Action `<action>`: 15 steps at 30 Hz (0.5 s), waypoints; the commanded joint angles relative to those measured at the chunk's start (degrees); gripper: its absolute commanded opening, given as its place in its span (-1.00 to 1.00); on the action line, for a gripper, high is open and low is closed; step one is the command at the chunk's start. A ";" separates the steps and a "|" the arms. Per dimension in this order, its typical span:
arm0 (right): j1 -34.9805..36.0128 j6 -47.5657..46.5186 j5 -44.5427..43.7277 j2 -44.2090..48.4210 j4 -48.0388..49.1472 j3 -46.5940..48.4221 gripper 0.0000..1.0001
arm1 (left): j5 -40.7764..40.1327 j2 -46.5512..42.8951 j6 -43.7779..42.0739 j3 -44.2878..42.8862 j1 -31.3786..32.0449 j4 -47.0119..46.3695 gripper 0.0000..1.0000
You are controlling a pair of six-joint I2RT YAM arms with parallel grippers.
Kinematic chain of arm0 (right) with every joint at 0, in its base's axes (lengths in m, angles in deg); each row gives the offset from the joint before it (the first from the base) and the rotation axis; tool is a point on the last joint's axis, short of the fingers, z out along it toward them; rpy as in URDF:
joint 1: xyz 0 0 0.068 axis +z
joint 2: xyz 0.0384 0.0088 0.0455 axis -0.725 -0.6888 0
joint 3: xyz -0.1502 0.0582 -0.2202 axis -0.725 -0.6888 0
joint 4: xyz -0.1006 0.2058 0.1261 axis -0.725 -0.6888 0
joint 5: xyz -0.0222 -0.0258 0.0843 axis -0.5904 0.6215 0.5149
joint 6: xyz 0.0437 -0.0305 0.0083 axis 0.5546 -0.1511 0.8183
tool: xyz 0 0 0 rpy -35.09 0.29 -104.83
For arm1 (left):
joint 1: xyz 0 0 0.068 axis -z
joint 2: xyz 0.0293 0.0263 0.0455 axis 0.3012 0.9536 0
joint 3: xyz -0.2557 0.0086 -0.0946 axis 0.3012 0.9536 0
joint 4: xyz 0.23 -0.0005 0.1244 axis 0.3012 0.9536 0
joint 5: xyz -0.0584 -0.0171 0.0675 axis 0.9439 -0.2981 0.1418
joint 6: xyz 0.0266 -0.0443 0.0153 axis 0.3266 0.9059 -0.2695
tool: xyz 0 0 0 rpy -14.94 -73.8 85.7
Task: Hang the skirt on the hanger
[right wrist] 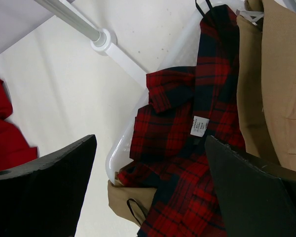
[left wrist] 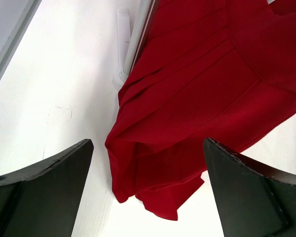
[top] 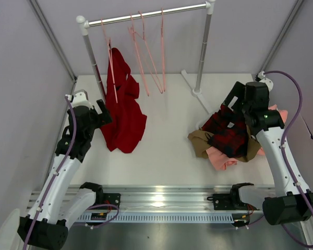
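Skirt (top: 227, 130) lies crumpled atop the tan and pink clothes (top: 219, 156) at the desk's (top: 167, 140) right side, well apart from the pink hangers (top: 137, 57) on the rail (top: 146, 15). Right end effector (right wrist: 151, 140) hovers above it, fingers spread, empty. Left end effector (left wrist: 148, 148) gapes wide over the solid-red garment (left wrist: 197, 89).

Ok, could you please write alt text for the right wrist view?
A red and navy plaid skirt lies crumpled on a tan garment, framed by the open right tool above it. A white rack foot crosses the white table behind, with a red garment at the left edge.
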State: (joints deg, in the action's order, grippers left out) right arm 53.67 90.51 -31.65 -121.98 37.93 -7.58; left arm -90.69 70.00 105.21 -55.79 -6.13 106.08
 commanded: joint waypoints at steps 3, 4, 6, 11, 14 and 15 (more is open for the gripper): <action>-0.17 2.39 -0.64 1.73 -2.08 1.52 0.99 | 1.90 -1.88 -0.76 -0.50 0.20 -2.26 0.99; -0.17 3.01 -0.55 1.90 -2.35 1.08 0.99 | 1.99 -2.06 -0.77 -0.41 0.29 -2.17 0.99; -0.17 5.29 0.32 2.52 -2.35 -1.11 0.99 | 1.73 -2.41 -0.85 -0.32 0.64 -2.08 0.98; 0.01 9.16 4.02 4.45 3.09 -8.58 0.99 | 1.73 -3.81 -1.03 -0.06 1.78 -2.17 0.98; -0.26 8.99 4.81 3.75 5.55 -10.87 0.99 | 1.20 -5.31 -1.03 0.29 1.96 -2.26 0.99; -0.61 8.90 4.90 3.75 6.34 -11.40 0.99 | 1.29 -5.57 -1.03 0.47 1.96 -2.52 0.99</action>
State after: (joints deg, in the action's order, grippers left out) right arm 53.63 97.83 -28.28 -118.39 39.50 -17.92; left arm -89.91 66.15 104.99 -55.57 -4.64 105.68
